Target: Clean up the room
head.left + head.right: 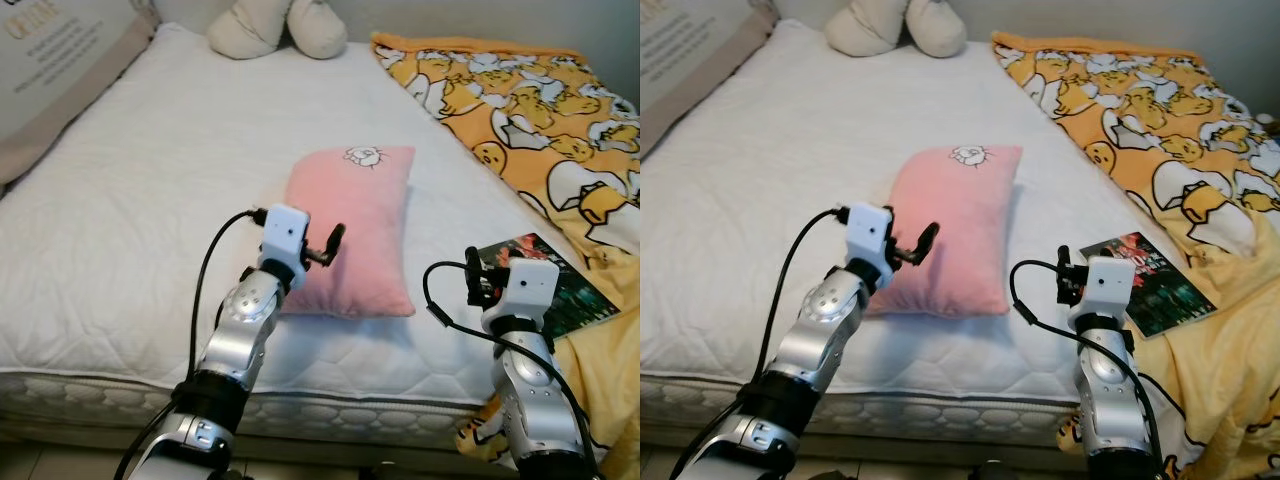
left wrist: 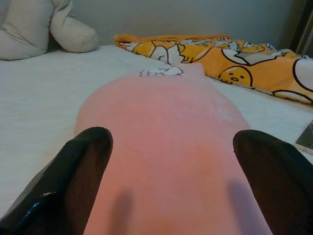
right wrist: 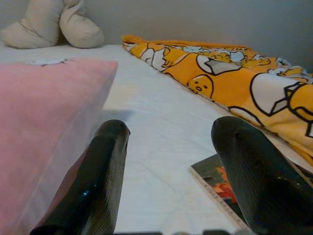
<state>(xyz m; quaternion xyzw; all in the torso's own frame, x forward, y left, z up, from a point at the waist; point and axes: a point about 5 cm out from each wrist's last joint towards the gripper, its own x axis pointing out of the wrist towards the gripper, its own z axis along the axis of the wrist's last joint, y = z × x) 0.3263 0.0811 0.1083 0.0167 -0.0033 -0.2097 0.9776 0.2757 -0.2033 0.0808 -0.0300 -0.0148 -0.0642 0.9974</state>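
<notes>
A: Figure, head views. What lies on the bed [image 1: 150,180]?

B: A pink pillow [image 1: 355,225] lies lengthwise near the middle of the white mattress, its small cartoon patch at the far end. A yellow blanket [image 1: 530,110] printed with egg characters covers the right side and spills over the near edge. A book with a dark cover [image 1: 1145,268] lies flat between pillow and blanket, its far side touching the blanket. A cream plush toy [image 1: 275,28] sits at the head of the bed, and a large cushion with lettering [image 1: 50,60] leans at the left.

A: And your claws?

B: My left claw [image 1: 332,245] hovers over the near left corner of the pillow, fingers [image 2: 73,171] spread wide with the pink fabric seen between them; it grasps nothing. My right claw [image 1: 1065,272] is raised above the mattress between pillow and book, fingers [image 3: 102,166] likewise parted and empty
</notes>
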